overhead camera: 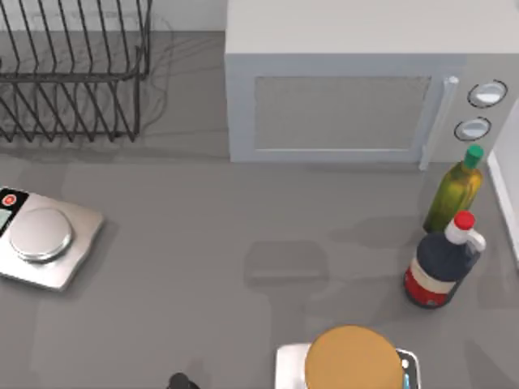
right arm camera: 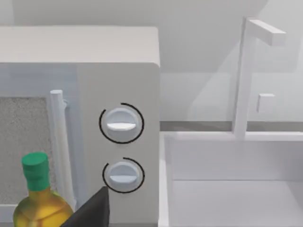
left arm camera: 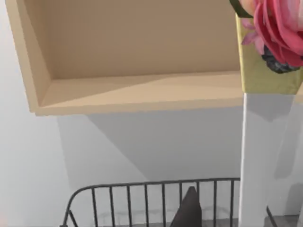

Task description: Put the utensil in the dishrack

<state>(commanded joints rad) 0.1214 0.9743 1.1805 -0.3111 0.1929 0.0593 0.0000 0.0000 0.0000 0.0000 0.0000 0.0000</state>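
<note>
The utensil is out of view. The dishrack (overhead camera: 73, 69), a black wire rack with thin slanted bars, stands at the table's far left corner; its top rail (left arm camera: 156, 185) also crosses the left wrist view below a wall shelf. A dark tip of my left gripper (left arm camera: 188, 210) pokes up in front of that rail, well apart from it. A small dark object sits at the table's near edge. My right gripper (right arm camera: 92, 210) faces the microwave's knobs.
A grey microwave (overhead camera: 365, 89) fills the back middle. A silver kitchen scale (overhead camera: 45, 239) lies at the left. A green-capped oil bottle (overhead camera: 456, 190) and a dark red-capped bottle (overhead camera: 442, 263) stand at the right. A round tan disc (overhead camera: 353, 356) rests on a silver base. A white sink (right arm camera: 232, 179) lies past the microwave.
</note>
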